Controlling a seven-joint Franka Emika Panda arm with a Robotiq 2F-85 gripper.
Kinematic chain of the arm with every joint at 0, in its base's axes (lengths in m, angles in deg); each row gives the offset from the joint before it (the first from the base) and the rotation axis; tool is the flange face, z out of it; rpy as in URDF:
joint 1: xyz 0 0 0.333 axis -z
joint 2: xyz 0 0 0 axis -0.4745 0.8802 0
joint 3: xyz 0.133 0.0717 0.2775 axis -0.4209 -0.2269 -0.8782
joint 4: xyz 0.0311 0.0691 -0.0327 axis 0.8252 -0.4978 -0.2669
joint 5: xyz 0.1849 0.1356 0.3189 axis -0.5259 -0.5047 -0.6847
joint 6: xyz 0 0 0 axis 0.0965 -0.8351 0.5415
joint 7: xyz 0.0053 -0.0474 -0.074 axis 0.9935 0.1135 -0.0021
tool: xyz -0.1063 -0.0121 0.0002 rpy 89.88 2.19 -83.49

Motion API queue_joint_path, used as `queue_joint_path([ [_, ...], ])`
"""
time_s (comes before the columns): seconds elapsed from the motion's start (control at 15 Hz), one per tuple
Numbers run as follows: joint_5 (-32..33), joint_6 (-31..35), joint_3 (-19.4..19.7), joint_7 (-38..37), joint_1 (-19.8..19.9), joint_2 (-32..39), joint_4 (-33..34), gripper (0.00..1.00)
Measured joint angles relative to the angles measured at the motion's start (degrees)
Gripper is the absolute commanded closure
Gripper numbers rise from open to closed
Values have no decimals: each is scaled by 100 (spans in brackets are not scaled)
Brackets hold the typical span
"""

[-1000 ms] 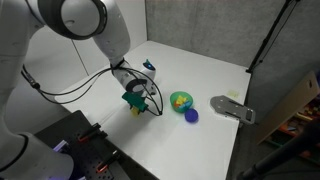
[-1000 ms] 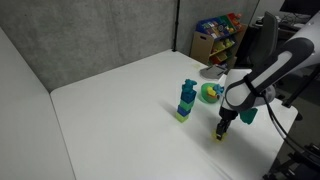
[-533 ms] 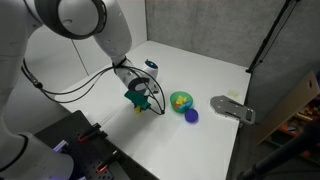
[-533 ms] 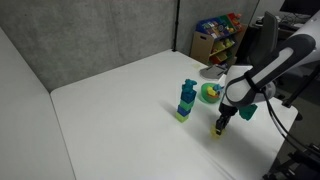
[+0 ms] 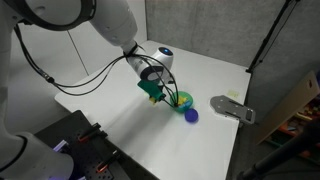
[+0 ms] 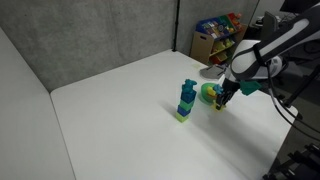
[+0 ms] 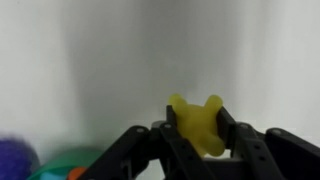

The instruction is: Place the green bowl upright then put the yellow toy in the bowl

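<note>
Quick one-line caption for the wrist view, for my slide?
Black gripper clamps the small pale-yellow lumpy toy over the white table, blurred purple ball at lower left.

A white tabletop (image 6: 120,120) fills the view, backed by a grey wall panel (image 6: 90,35). Right of centre stands a tower of blue, green and yellow toy blocks (image 6: 187,100). At its 3 o'clock, just beside it, sits the small round bright-green plastic bowl (image 6: 207,93). The grey-and-black robot arm (image 6: 275,45) reaches in from 2 o'clock. Its gripper (image 6: 219,102) points down over the bowl's 4 o'clock rim, pinching a tiny pale-yellow toy piece (image 6: 218,104), barely a speck here. At 12 o'clock, a shelf of colourful items (image 6: 215,35) stands behind.
</note>
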Motion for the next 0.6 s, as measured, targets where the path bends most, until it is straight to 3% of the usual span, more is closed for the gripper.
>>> queue_joint_path([
  [0.6, 13, -158, 650, -1159, -238, 354, 1389, 83],
])
